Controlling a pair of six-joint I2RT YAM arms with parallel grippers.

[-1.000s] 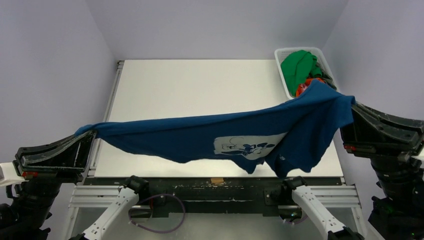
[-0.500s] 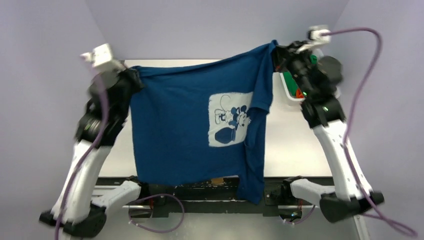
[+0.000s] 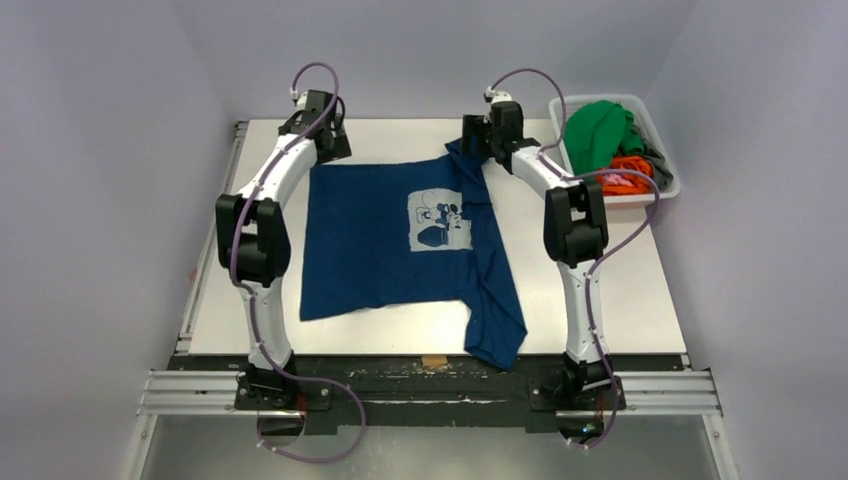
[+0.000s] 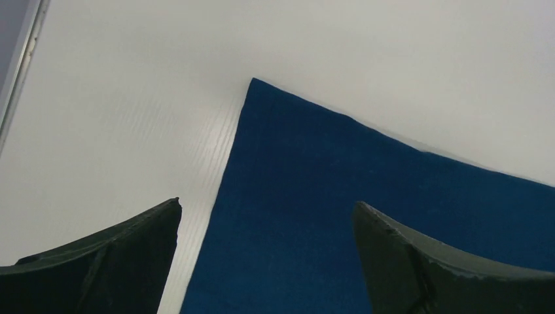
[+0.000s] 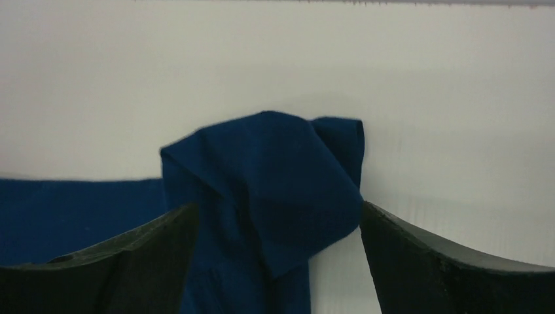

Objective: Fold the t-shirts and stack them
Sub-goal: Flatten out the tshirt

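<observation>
The blue shirt point(image 3: 385, 240) is lying flat but not folded yet on the surface point(image 3: 620, 290), both pairs of jaws are hanging spread wide over its far corners, and more shirts point(image 3: 597, 130) are waiting in the basket point(image 3: 600, 97).

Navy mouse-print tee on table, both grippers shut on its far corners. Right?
No, both are open. The wrist views show the left gripper and right gripper with jaws apart, the navy blue mouse-print t-shirt lying loose on the white table.
</observation>
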